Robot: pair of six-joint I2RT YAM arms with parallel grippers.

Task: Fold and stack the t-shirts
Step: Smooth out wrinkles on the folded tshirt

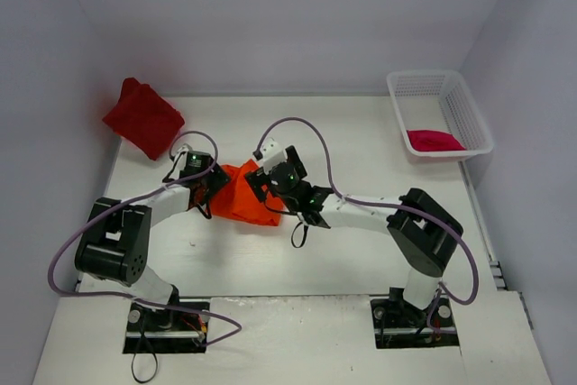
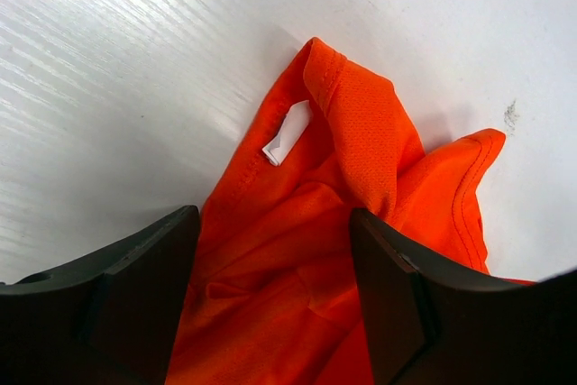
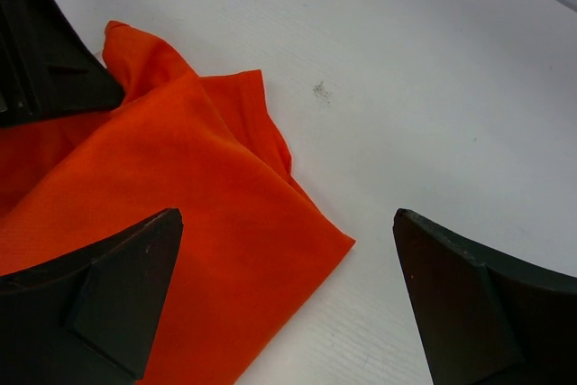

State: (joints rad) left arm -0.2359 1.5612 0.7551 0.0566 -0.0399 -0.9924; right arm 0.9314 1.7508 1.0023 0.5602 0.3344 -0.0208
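Note:
A crumpled bright orange t-shirt (image 1: 243, 197) lies mid-table between both grippers. My left gripper (image 1: 209, 185) stands at its left edge. In the left wrist view that gripper (image 2: 272, 223) is open, its fingers apart with bunched orange cloth (image 2: 361, 132) and a white label (image 2: 287, 132) between and beyond them. My right gripper (image 1: 267, 183) is open wide over the shirt's right corner (image 3: 225, 223), one finger (image 3: 117, 286) above cloth, the other (image 3: 469, 304) above bare table. A folded dark red t-shirt (image 1: 142, 117) lies far left. A crimson-pink t-shirt (image 1: 435, 140) sits in the basket.
The white mesh basket (image 1: 424, 86) stands at the far right corner by the wall. Walls close in the table at the back and both sides. Purple cables (image 1: 297, 123) loop above both arms. A dark part of the left arm (image 3: 45, 51) shows in the right wrist view.

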